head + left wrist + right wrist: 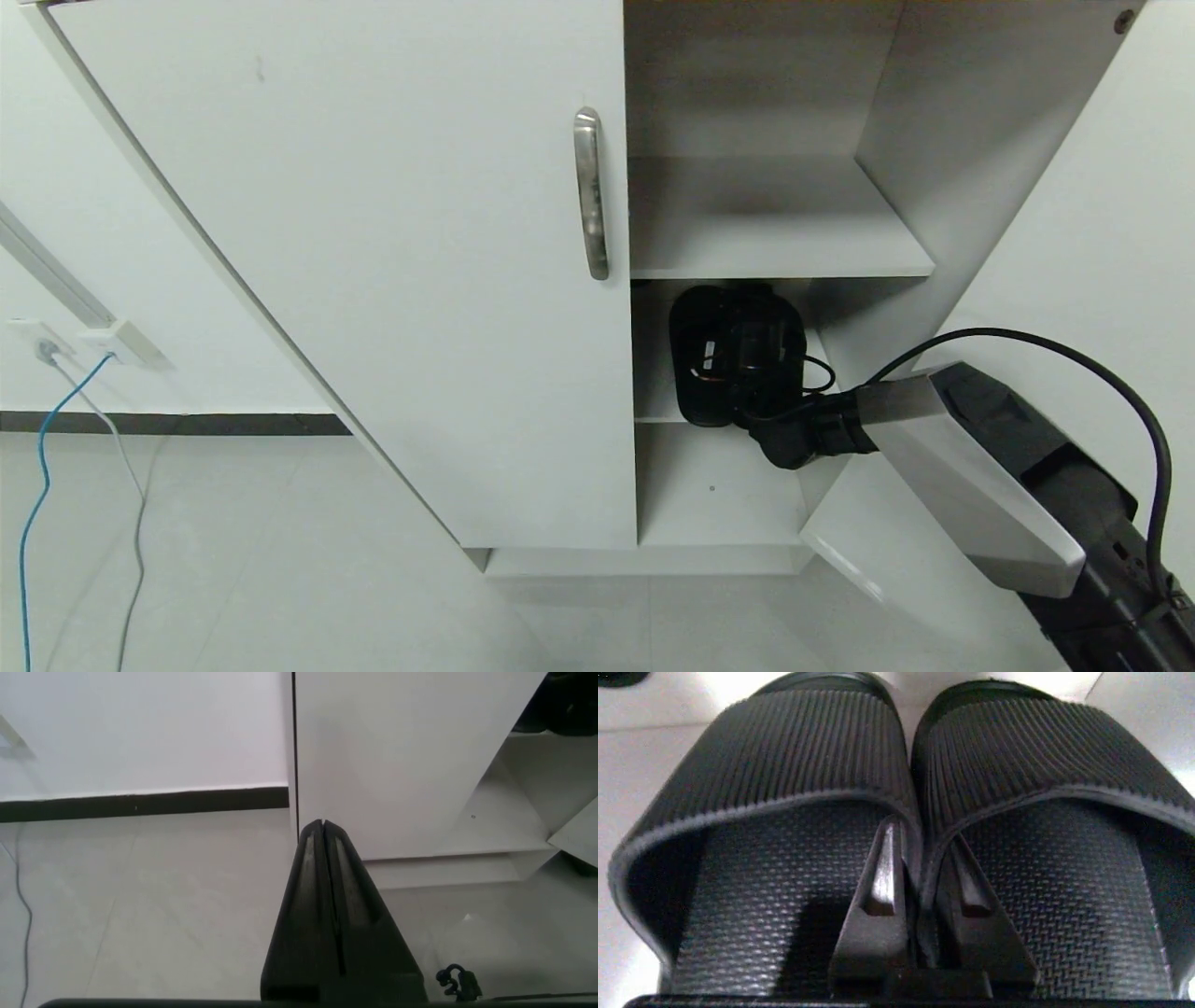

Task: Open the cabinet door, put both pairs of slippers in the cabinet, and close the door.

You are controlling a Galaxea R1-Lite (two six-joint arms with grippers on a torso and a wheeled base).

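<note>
Head view: the pair of black slippers (724, 359) is inside the cabinet (934, 168), beneath the upper shelf (775, 224), beside the open door (1102, 243).

Left wrist view: the left gripper (323, 840) is pressed closed on nothing, above the floor (140, 915).

Right wrist view: the right gripper (920, 873) pinches both touching inner edges. The slippers look like light, bendy rubber, likely to flop, so they are best held at that seam.
</note>
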